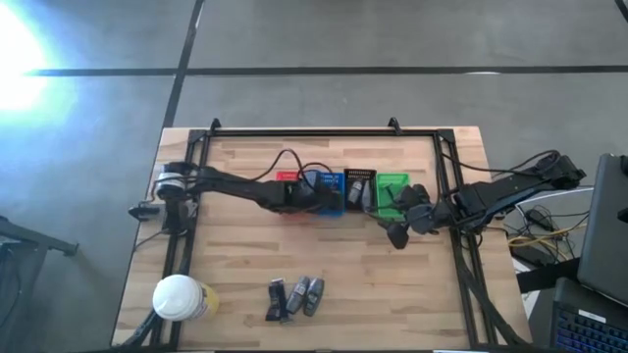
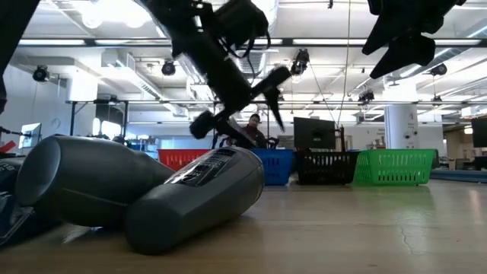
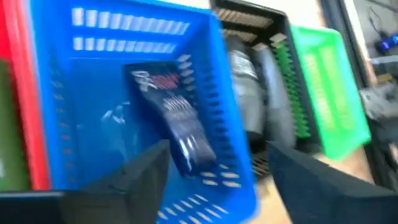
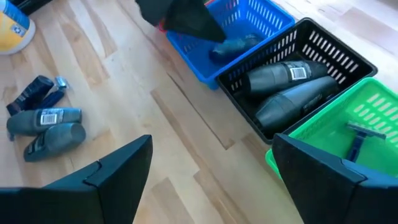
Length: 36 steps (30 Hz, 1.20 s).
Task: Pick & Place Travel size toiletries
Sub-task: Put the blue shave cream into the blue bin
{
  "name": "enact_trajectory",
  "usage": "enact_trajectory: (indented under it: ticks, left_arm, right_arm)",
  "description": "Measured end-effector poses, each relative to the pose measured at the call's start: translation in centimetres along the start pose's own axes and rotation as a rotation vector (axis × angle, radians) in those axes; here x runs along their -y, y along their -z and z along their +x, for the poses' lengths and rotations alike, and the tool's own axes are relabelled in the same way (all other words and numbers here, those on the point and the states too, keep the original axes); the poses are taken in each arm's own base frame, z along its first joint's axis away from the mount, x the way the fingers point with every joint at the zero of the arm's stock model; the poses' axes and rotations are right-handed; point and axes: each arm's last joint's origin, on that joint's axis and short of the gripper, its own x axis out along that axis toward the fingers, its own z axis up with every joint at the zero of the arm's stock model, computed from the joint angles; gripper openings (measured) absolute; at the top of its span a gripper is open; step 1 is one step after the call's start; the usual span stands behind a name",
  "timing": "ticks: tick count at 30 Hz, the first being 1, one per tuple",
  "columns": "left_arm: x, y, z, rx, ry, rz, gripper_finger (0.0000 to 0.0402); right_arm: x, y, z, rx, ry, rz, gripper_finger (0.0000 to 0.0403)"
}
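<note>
Several small toiletries lie together on the table near its front edge [image 1: 294,297]: grey tubes [image 4: 46,127] and a dark blue packet [image 4: 31,93]. My left gripper [image 3: 217,186] is open above the blue basket [image 1: 331,184], over a dark blue packet [image 3: 177,121] that lies inside it. My right gripper [image 4: 211,180] is open and empty above the table in front of the green basket [image 1: 392,184]. Two grey tubes [image 4: 280,87] lie in the black basket [image 4: 323,50]. A blue razor [image 4: 359,138] lies in the green basket.
Red [image 1: 287,177], blue, black and green baskets stand in a row at the table's middle. A white-lidded yellowish jar [image 1: 180,297] stands at the front left. In the low view the grey tubes [image 2: 190,202] fill the foreground. A dark frame [image 1: 324,130] runs round the table.
</note>
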Motion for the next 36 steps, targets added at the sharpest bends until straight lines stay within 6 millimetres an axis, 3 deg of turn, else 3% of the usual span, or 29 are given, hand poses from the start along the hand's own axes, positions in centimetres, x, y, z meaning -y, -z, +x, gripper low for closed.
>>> enact_trajectory:
  ticks: [4, 8, 11, 15, 19, 27, 36]
  left_arm:
    - [1.1, -0.6, -2.1, -0.164, 0.038, 0.100, 0.0320]
    - [1.9, 0.3, -6.4, -0.496, 0.141, 0.412, 0.0326]
    - [0.3, 2.9, -9.9, -0.703, -0.042, 0.452, 0.0322]
    - [-1.5, 6.9, -13.4, -0.736, -0.321, 0.456, 0.0316]
    - [-1.4, 11.1, -15.8, -0.728, -0.341, 0.341, 0.0316]
    - [-2.6, 17.0, -17.3, -0.685, -0.345, 0.258, 0.0316]
    - [-4.9, 20.0, -14.8, -0.693, -0.297, 0.078, 0.0315]
  right_arm:
    - [0.0, 0.1, 0.0, -0.003, -0.002, -0.025, 0.0323]
    - [0.0, 0.1, -0.1, -0.007, 0.001, -0.035, 0.0335]
    - [0.0, 0.2, 0.0, -0.011, 0.006, -0.055, 0.0348]
    - [0.0, 0.2, 0.0, -0.011, 0.006, -0.059, 0.0361]
    - [0.0, 0.2, 0.0, -0.011, 0.005, -0.067, 0.0363]
    - [0.0, 0.2, 0.0, -0.010, 0.004, -0.101, 0.0350]
    - [0.0, 0.2, 0.0, -0.008, 0.000, -0.105, 0.0333]
